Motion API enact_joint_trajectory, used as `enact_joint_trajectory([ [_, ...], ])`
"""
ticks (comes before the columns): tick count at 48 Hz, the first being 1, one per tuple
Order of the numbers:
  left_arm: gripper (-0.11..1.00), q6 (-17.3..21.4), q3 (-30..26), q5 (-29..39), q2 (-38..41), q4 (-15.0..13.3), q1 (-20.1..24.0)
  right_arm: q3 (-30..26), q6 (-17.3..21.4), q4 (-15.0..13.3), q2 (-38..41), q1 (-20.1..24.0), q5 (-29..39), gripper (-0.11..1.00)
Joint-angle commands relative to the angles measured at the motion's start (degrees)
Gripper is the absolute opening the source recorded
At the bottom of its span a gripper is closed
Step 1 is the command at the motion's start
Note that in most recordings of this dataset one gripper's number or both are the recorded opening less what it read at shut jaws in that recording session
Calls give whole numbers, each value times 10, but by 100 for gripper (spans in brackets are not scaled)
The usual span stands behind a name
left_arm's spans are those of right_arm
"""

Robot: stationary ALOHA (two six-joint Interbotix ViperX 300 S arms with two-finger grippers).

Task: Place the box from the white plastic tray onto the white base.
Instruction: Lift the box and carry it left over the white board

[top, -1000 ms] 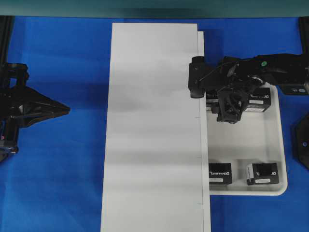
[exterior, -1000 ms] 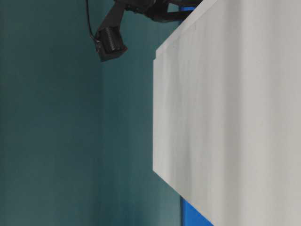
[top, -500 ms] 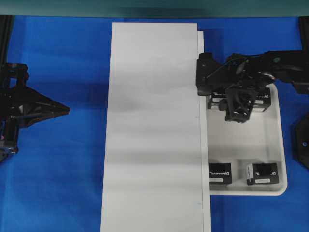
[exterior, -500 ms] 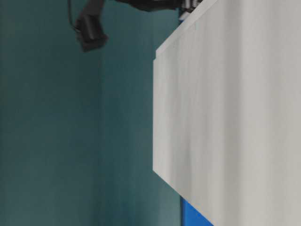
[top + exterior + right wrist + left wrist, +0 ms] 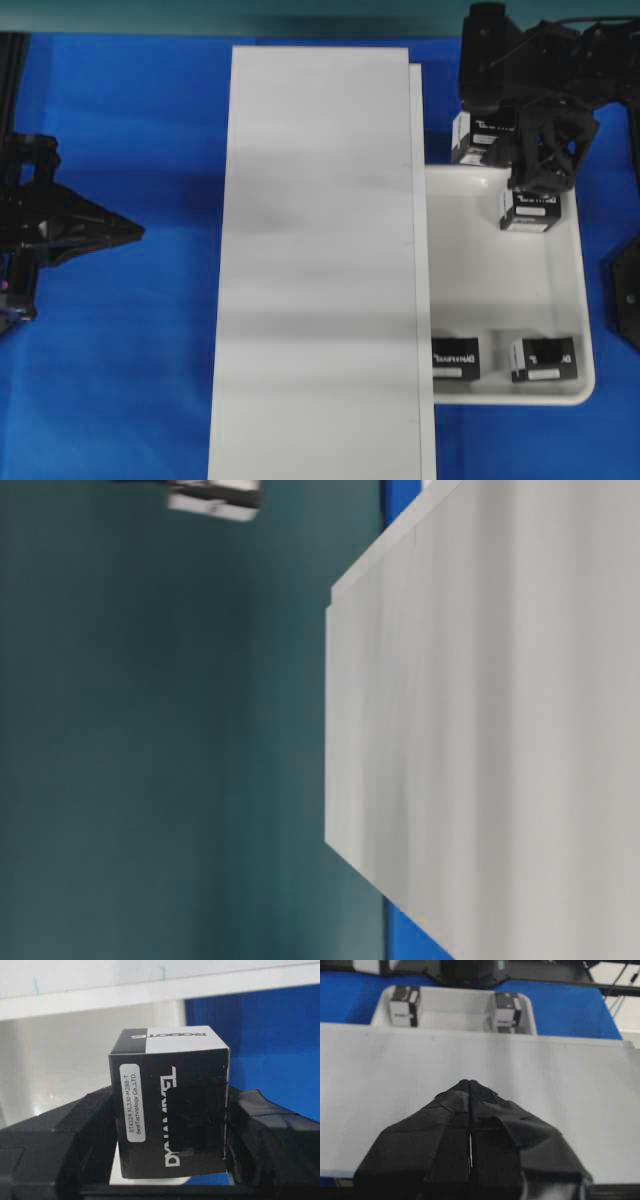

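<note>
My right gripper (image 5: 494, 150) hangs over the far end of the white plastic tray (image 5: 500, 285), shut on a black box (image 5: 480, 130) with white lettering. In the right wrist view the box (image 5: 167, 1085) sits upright between both fingers of the right gripper (image 5: 170, 1125), above the tray's edge and the blue cloth. A blurred piece of it (image 5: 215, 495) shows at the top of the table-level view. The long white base (image 5: 320, 260) lies left of the tray. My left gripper (image 5: 138, 230) rests shut and empty left of the base; in the left wrist view it (image 5: 470, 1084) points at the base (image 5: 570, 1090).
Three more black boxes stay in the tray: one near its far end (image 5: 530, 210) and two at its near end (image 5: 455, 357), (image 5: 543, 358). Blue cloth (image 5: 120, 380) covers the table around the base. A black fixture (image 5: 625, 300) stands at the right edge.
My right gripper has risen out of the tray with one box and moved toward the tray's far end. The left arm has not moved.
</note>
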Motion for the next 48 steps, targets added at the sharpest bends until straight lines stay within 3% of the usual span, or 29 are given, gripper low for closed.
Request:
enact_joint_trajectory([
  [1, -7, -2, -15, -6, 4, 1, -3, -44, -3, -1, 20, -1, 21, 61],
  [13, -7, -35, -17, -7, 4, 1, -5, -130, -33, -1, 114, -9, 46, 61],
  [22, -7, -39, -19, -7, 4, 1, -7, -173, -61, -2, 178, -11, 45, 61],
  [48, -7, -41, -28, -15, 25, 1, -8, -163, -60, 3, 262, -4, -11, 61],
])
